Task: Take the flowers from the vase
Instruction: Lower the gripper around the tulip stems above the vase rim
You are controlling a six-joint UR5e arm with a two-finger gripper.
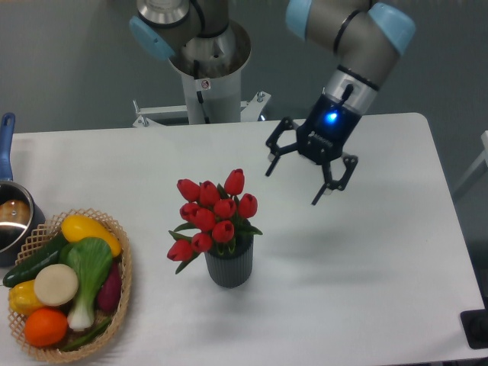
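Red tulip buds, the flowers [213,216], stand bunched in the dark ribbed vase [229,265] near the middle of the white tabletop [366,267], somewhat toward its front edge, stems sunk in the round mouth so the bunch stays upright. From my remote station I see the gripper [301,179] hanging in the air above the tabletop, to the right of the bunch and toward the back edge, apart from it, its two fingers spread wide and holding nothing. I read that spread as readiness to close around the bunch. The approach is not finished, in my judgement, and the grasp not yet begun. At the front left corner sits a woven wicker basket [121,263] of vegetables, and a blue-handled pot [11,213] stands at the left edge, both well clear of the arm's likely path.
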